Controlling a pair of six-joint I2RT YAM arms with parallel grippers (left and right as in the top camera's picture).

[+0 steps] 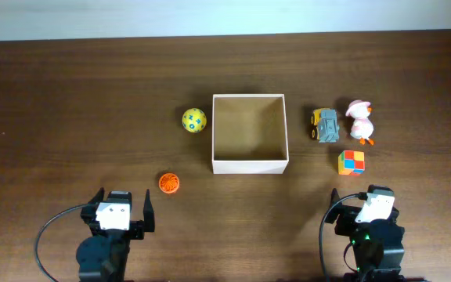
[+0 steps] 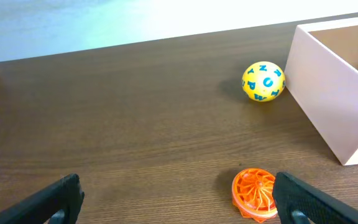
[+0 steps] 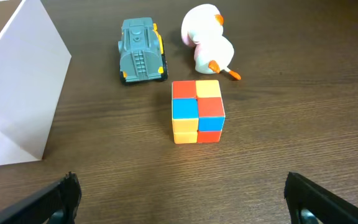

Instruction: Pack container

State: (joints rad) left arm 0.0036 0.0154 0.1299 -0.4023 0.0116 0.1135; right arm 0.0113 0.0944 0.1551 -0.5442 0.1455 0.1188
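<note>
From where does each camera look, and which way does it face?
Overhead: above the table, looking straight down at the container and toys; both arms show.
Left wrist: low on the left arm, facing forward to the orange ball and yellow ball; the left fingers show.
Right wrist: low on the right arm, facing forward to the cube, truck and duck; the right fingers show.
Shared: both wrist views show the container.

Dark wood worktop [image 1: 53,94]. Yellow ball [image 1: 194,120] left of centre; orange ribbed toy [image 1: 169,182] nearer front edge. Grey truck [image 1: 326,125], white duck [image 1: 359,121], multicolour cube [image 1: 351,162] toward right edge.
</note>
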